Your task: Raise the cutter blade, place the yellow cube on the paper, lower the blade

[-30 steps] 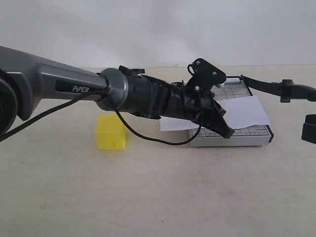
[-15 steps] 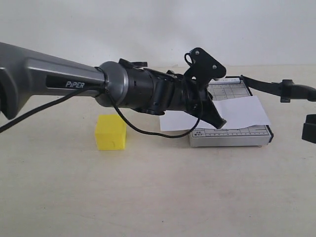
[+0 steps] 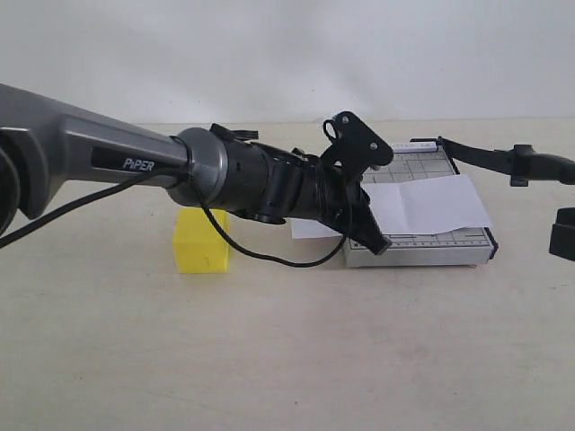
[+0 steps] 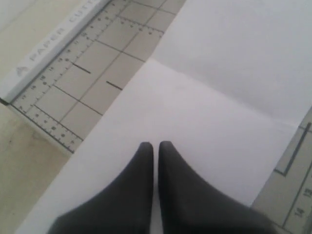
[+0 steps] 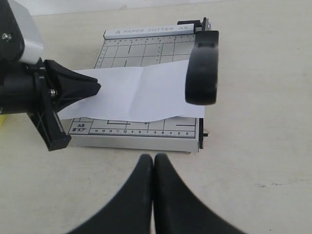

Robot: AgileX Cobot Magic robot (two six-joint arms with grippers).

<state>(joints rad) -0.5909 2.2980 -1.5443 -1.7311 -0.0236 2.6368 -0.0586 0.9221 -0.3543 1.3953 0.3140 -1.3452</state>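
The yellow cube (image 3: pixel 199 247) sits on the table left of the grey cutter board (image 3: pixel 422 250), its top partly hidden behind my left arm. The white paper (image 3: pixel 427 202) lies across the board and overhangs its left edge. The cutter blade (image 3: pixel 490 157) is raised, and its thick handle (image 5: pixel 202 68) hangs above the board's right side. My left gripper (image 3: pixel 370 224) is shut and empty, hovering just over the paper's (image 4: pixel 204 92) left part. My right gripper (image 5: pixel 153 157) is shut on nothing, above bare table in front of the board (image 5: pixel 146 129).
The board carries a ruler strip (image 4: pixel 44 53) labelled as a paper cutter. My left arm's grey forearm (image 3: pixel 99 157) and a loose black cable (image 3: pixel 260 256) stretch across the table's left half, above the cube. A pale wall stands behind.
My left gripper has drawn back leftward over the paper, away from the board's middle, and the arm now covers more of the cube. Blade, paper and right gripper have not moved.
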